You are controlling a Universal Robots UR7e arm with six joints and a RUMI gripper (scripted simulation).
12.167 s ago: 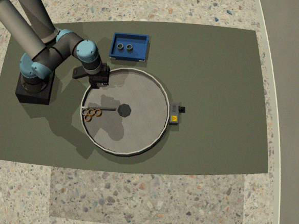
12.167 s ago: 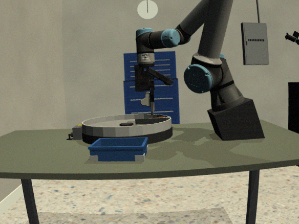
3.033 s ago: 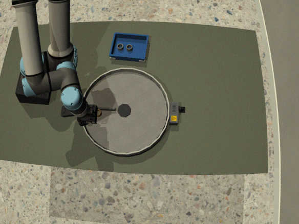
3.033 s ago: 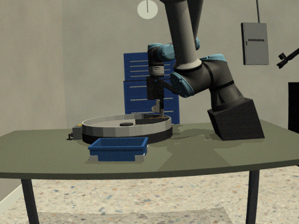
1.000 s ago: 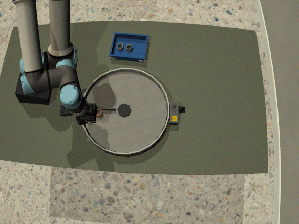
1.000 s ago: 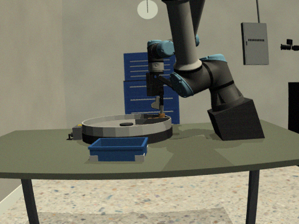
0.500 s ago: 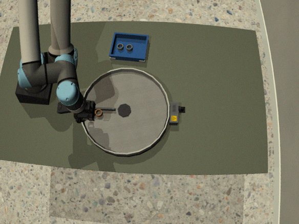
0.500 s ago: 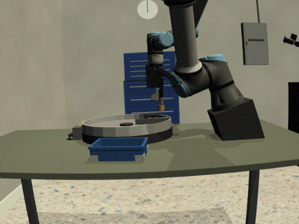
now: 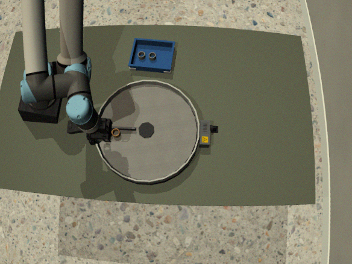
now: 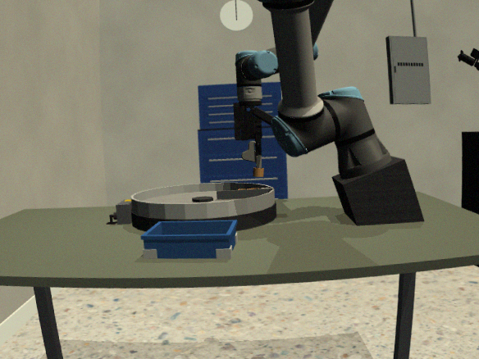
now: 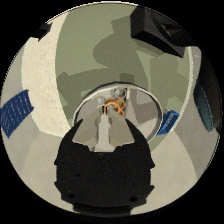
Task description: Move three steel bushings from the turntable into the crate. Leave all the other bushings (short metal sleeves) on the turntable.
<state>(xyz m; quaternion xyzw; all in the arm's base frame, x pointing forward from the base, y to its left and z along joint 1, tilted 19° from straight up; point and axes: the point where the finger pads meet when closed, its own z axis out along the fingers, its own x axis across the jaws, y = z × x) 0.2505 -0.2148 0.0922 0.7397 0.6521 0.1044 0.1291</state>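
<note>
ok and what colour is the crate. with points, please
Blue [image 9: 152,69] [image 10: 189,238] [image 11: 168,123], with pale corner pieces; the exterior view shows it best.

The end effector [image 9: 115,132] [image 10: 258,167] [image 11: 105,106] points down, its fingers closed together.
</note>
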